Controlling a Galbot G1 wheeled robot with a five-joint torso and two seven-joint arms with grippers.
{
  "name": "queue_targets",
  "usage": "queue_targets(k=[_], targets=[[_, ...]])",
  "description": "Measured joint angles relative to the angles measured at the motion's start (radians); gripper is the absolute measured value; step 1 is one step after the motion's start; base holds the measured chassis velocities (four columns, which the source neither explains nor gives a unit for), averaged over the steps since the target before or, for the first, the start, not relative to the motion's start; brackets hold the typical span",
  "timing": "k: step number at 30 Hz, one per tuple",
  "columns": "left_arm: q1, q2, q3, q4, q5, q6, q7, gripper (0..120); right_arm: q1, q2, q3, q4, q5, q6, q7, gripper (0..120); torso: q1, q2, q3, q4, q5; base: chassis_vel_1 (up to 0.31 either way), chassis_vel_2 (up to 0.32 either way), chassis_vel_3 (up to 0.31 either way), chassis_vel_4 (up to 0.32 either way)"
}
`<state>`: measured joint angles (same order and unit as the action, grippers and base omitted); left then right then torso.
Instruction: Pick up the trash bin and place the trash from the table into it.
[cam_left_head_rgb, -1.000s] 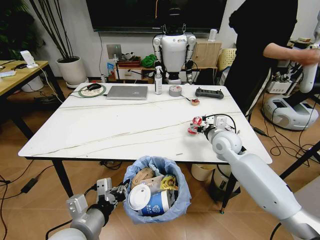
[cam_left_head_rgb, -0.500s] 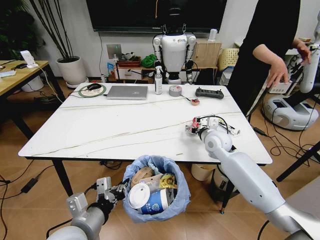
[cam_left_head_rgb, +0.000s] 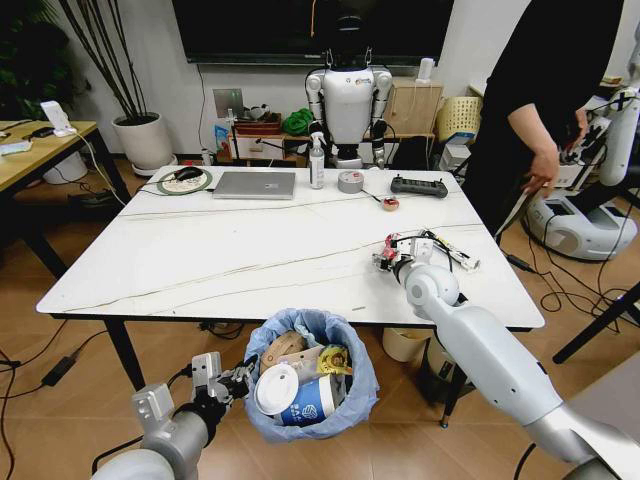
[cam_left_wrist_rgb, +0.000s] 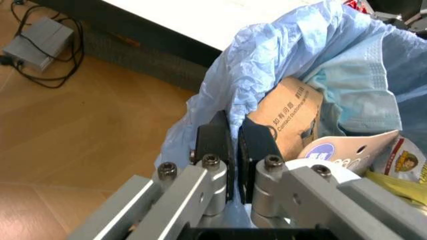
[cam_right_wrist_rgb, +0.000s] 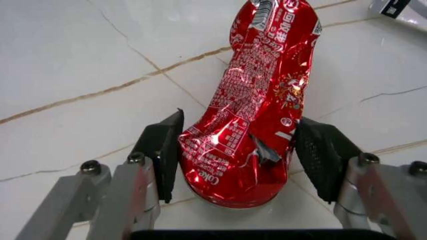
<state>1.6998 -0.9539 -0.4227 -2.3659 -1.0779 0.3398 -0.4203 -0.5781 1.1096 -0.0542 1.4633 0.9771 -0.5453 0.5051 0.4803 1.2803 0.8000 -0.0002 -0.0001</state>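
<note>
My right gripper (cam_right_wrist_rgb: 237, 150) has shifted slightly along the white marble table's (cam_left_head_rgb: 200, 260) right edge, straddling the crumpled red can, jaws spread, contact unclear. My left gripper (cam_left_wrist_rgb: 233, 145) pinches the blue-bagged dark trash bin (cam_left_head_rgb: 355, 400), held below the front edge; contents partly hidden.

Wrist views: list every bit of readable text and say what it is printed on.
"如有问题" and "Contact Customer", cut off at the edge: on the brown cardboard piece in the trash bin, whose rim the left gripper pinches.
"Coke": near the lower end of the red can between the right gripper fingers.
The can's other white print is too small to read.
</note>
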Motion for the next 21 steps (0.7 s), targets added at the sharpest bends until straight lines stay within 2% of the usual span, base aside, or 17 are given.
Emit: queue_targets(k=[2,12,21], targets=[[-0.001,0.000,0.001,0.000,0.000,0.000,0.000,0,0.000,-0.004,-0.001,0.002,0.000,0.000,0.000,49,0.000,0.000,0.000,0.0000,0.0000,0.000,0.000,0.000,0.000],[-0.003,-0.002,0.003,0.001,-0.003,-0.001,0.000,0,-0.008,-0.029,-0.003,0.056,0.011,0.030,-0.021,49,0.000,0.000,0.000,0.0002,0.0003,0.000,0.000,0.000,0.000],[-0.014,0.001,0.006,0.005,-0.019,-0.001,0.001,0,-0.086,-0.181,0.009,0.386,0.051,0.153,-0.154,49,0.000,0.000,0.000,-0.0001,0.0002,0.000,0.000,0.000,0.000]])
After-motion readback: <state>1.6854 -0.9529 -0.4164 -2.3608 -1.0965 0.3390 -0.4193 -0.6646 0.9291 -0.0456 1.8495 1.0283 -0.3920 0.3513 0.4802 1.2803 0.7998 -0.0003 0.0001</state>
